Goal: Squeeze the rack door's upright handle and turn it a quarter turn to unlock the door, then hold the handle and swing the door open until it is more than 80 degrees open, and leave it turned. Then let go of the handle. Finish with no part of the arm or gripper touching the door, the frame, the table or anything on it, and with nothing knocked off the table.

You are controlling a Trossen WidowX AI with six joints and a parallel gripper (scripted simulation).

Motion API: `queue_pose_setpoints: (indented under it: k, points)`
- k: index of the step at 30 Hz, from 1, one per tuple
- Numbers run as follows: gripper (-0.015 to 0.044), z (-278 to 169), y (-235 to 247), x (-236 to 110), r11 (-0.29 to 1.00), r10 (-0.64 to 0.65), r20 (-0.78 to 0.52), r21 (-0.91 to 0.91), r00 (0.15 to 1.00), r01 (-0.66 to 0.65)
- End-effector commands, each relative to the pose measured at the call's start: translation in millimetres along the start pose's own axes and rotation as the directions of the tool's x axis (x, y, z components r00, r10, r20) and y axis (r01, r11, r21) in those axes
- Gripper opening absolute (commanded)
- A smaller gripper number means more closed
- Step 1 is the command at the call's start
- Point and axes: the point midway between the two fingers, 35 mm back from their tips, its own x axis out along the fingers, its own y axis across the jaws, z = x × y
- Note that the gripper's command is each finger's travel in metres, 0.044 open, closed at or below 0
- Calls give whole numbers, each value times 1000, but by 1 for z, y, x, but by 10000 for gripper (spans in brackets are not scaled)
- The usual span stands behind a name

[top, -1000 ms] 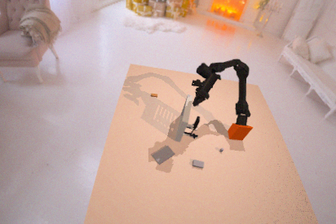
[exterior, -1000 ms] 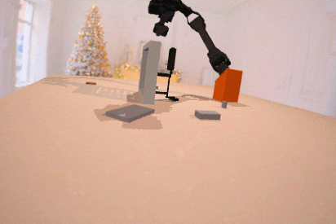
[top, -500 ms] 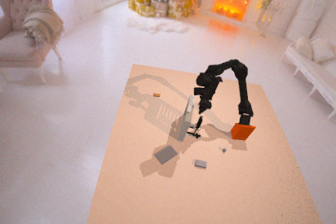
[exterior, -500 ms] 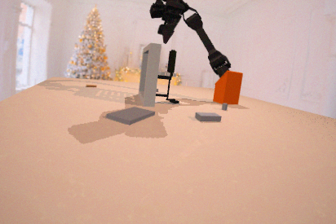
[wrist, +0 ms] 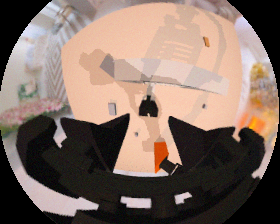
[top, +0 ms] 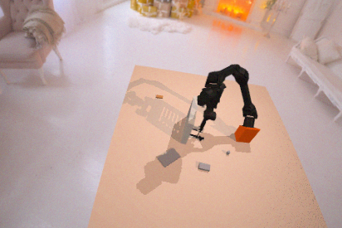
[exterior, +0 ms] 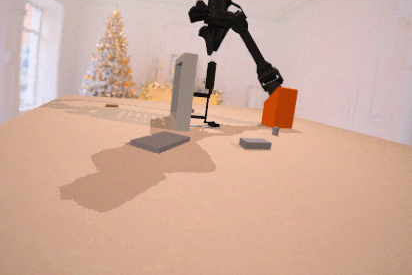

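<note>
The grey rack frame [top: 188, 126] [exterior: 186, 95] [wrist: 170, 76] stands upright on the table. Its door shows nearly edge-on and looks in line with the frame; the door's exact angle cannot be told. The black upright handle [exterior: 211, 76] [wrist: 148, 107] stands off to the arm's side of the frame on thin black brackets. My gripper [top: 211, 115] [exterior: 210, 51] [wrist: 149, 117] points down above the handle, with a small gap over its top in the exterior view. The fingers are open with nothing between them. In the wrist view the handle shows just ahead of the fingertips, about midway between them.
The orange arm base [top: 246, 133] [exterior: 280, 109] [wrist: 160, 154] is to the right. A dark grey slab [top: 168, 157] [exterior: 160, 141], a small grey block [top: 203, 167] [exterior: 255, 143] and a tiny grey piece [top: 227, 152] [exterior: 275, 131] lie nearer the exterior camera. An orange block [top: 159, 96] [exterior: 111, 105] lies beyond the frame.
</note>
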Motion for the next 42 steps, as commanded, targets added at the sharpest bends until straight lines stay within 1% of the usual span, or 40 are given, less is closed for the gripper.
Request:
queue_pose_setpoints:
  k: [1, 8, 42]
  points:
    - [293, -3, 4, 3, 997, -76, -10, -11, 997, 76]
    - [293, -3, 4, 5, 997, -79, -10, -11, 997, 79]
    - [293, -3, 0, 61, 997, -80, -9, -11, 997, 80]
